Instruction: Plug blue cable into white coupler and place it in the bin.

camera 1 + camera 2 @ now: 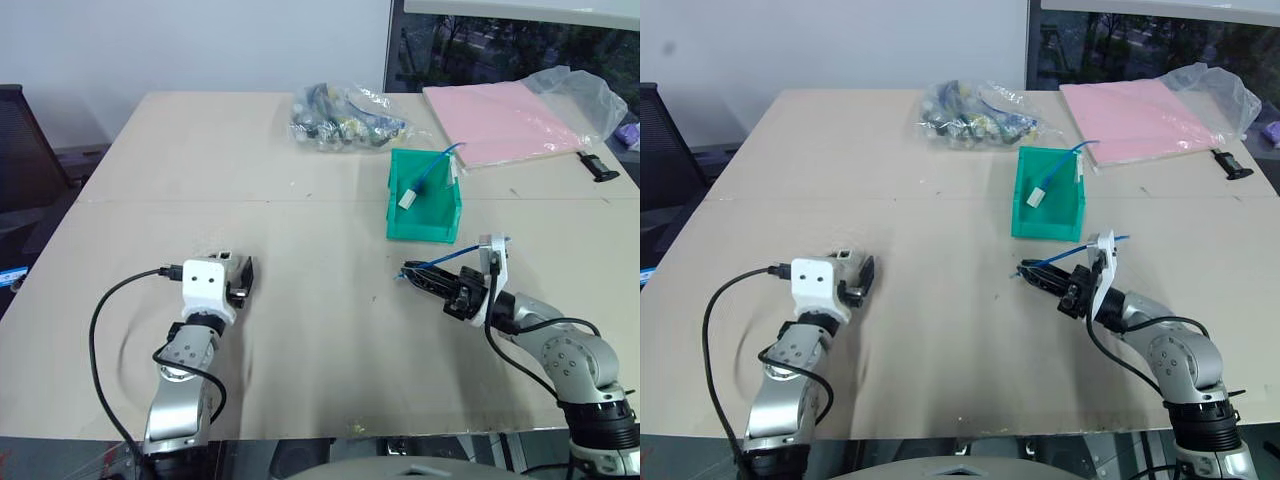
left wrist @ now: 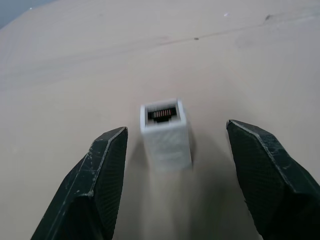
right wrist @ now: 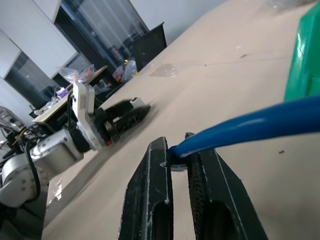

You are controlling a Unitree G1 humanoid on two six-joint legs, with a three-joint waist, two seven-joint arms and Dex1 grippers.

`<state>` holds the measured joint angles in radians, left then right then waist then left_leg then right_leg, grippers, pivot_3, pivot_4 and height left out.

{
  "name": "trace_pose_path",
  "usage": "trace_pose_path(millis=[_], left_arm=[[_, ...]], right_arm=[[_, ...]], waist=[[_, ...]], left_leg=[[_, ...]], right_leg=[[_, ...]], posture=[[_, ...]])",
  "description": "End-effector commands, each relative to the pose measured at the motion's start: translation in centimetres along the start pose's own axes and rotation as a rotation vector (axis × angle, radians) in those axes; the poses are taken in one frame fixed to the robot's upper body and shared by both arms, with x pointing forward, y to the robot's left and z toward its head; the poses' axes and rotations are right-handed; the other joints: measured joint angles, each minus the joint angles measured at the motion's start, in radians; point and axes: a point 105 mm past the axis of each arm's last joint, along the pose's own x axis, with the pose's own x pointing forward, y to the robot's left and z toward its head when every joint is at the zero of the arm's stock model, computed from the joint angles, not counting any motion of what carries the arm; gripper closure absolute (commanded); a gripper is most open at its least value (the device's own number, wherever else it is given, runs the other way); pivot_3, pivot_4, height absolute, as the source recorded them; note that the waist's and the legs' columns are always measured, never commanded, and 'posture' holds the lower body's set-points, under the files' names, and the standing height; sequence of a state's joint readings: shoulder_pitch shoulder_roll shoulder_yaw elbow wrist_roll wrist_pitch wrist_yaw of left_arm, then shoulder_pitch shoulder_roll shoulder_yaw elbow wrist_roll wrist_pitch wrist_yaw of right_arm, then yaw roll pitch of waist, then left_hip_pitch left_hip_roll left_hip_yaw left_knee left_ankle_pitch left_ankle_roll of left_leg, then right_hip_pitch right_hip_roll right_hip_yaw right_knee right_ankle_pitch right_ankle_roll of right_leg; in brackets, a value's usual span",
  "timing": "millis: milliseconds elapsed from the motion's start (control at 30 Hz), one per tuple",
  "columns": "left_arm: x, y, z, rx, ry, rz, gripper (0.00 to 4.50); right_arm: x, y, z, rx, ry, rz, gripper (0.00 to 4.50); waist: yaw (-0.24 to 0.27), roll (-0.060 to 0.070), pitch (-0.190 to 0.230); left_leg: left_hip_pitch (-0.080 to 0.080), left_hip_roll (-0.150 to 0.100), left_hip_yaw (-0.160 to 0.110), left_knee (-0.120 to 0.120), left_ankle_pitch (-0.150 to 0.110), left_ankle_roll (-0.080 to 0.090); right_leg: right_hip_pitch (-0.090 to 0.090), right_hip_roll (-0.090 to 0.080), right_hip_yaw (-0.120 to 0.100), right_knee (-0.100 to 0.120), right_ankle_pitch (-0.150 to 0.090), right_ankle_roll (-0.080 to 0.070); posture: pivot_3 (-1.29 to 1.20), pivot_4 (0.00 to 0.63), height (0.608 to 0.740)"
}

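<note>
White coupler [image 2: 165,134] on bench [image 1: 320,330] between wide left claw [image 2: 175,175] fingers; right claw [image 3: 180,160] pinches blue cable [image 3: 250,125].

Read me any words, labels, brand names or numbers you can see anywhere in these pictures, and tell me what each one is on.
No text can be read anywhere.
The small green plastic storage bin shows no legible label.
The tiny white plastic coupler block bears no marking.
The clear plastic bag of parts holds items too small to read.

My arms [image 1: 185,385] are silver metal with black cables looping beside them. Each wrist carries a white block [image 1: 207,280]. My fingers [image 2: 95,185] are black, faceted and scuffed along their edges.
</note>
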<state>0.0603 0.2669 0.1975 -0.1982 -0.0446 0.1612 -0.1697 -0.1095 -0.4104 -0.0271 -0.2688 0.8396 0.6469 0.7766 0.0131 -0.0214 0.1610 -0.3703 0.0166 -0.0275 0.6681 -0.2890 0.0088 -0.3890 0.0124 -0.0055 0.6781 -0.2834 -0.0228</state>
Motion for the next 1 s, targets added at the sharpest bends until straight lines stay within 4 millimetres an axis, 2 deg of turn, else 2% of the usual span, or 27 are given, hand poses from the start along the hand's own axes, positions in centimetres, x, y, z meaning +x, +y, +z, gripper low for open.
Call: trace_pose_path(millis=[33,67,100,167,267,367,433,567,633,733,833,1000], left_arm=[[0.3,0.6,0.7,-0.01,-0.029,0.007,1.29],[0.3,0.5,0.6,-0.013,-0.029,0.001,1.29],[0.4,0.4,0.6,-0.014,-0.028,-0.003,1.8],[0.4,0.4,0.4,-0.018,-0.023,-0.002,2.38],[0.4,0.6,0.1,-0.013,-0.012,0.005,3.85],[0.6,0.1,0.3,-0.007,-0.019,-0.027,3.92],[1.1,-1.1,0.9,-0.016,-0.04,-0.103,3.92],[1.6,-7.0,2.5,-0.063,-0.097,-0.488,3.92],[0.8,-10.3,3.3,-0.068,-0.111,-0.754,3.92],[-0.6,-13.3,3.7,-0.025,-0.105,-1.077,3.92],[-1.1,-15.2,3.4,0.06,-0.083,-1.32,3.92],[-0.2,-16.6,2.0,0.228,-0.043,-1.53,3.92]], right_arm=[[0.0,0.7,0.9,-0.048,-0.032,0.02,4.5],[0.0,0.7,0.9,-0.049,-0.032,0.018,4.5],[0.0,0.7,0.9,-0.05,-0.033,0.016,4.5],[0.0,0.7,0.8,-0.053,-0.035,0.013,4.5],[0.0,0.7,0.9,-0.055,-0.036,0.009,4.5],[-0.1,0.7,0.9,-0.058,-0.037,0.005,4.5],[-0.1,0.6,1.0,-0.064,-0.036,0.003,4.5],[0.3,0.5,1.9,-0.11,-0.04,0.004,4.5],[0.6,0.7,2.5,-0.157,-0.027,0.016,4.5],[1.1,0.8,2.7,-0.242,0.029,0.044,4.5],[1.5,1.0,1.9,-0.366,0.143,0.085,4.5],[2.0,0.4,1.2,-0.534,0.252,0.114,4.5]], waist=[[0.0,0.0,0.0],[-0.001,0.0,0.0],[-0.001,0.0,0.0],[-0.001,0.0,0.0],[-0.001,0.0,0.0],[-0.001,0.0,0.0],[0.0,0.0,0.0],[0.004,0.0,0.0],[0.0,0.0,0.0],[-0.002,0.0,0.0],[-0.003,0.001,0.0],[0.003,0.001,0.0]], left_leg=[[0.0,0.0,0.0,0.0,0.0,0.0],[0.0,0.0,0.0,0.0,0.0,0.0],[0.0,0.0,0.0,0.0,0.0,0.0],[0.0,0.0,0.0,0.0,0.0,0.0],[-0.002,0.0,0.0,0.0,0.0,0.0],[-0.003,0.0,0.0,0.0,0.0,0.0],[-0.003,0.0,0.0,0.0,0.0,0.0],[-0.007,0.0,-0.001,0.002,0.0,0.0],[-0.008,-0.001,-0.001,0.003,0.0,0.0],[-0.008,-0.002,0.0,0.003,0.0,0.0],[-0.008,-0.002,0.0,0.002,0.0,0.0],[-0.01,-0.001,-0.001,0.002,0.0,0.0]], right_leg=[[0.0,0.0,0.0,0.0,0.0,0.0],[0.0,0.0,0.0,0.0,0.0,0.0],[0.0,0.0,0.0,0.0,0.0,0.0],[-0.001,0.0,0.0,0.0,0.0,0.0],[-0.003,0.0,0.0,0.001,0.0,0.0],[-0.003,0.0,0.0,0.001,0.0,0.0],[-0.003,0.0,0.0,0.001,0.0,0.0],[-0.006,0.0,-0.002,0.001,0.001,0.001],[-0.006,-0.001,-0.002,0.001,0.002,0.002],[-0.007,-0.001,-0.002,0.001,0.002,0.002],[-0.007,-0.001,-0.002,0.001,0.002,0.002],[-0.008,0.001,-0.002,0.0,0.002,0.002]], posture=[[0.0,0.15,0.74],[0.0,0.15,0.74],[0.0,0.15,0.74],[0.0,0.15,0.74],[0.0,0.15,0.74],[0.0,0.15,0.74],[0.0,0.15,0.74],[0.0,0.15,0.74],[0.0,0.15,0.74],[0.0,0.15,0.74],[0.0,0.15,0.74],[0.0,0.15,0.74]])
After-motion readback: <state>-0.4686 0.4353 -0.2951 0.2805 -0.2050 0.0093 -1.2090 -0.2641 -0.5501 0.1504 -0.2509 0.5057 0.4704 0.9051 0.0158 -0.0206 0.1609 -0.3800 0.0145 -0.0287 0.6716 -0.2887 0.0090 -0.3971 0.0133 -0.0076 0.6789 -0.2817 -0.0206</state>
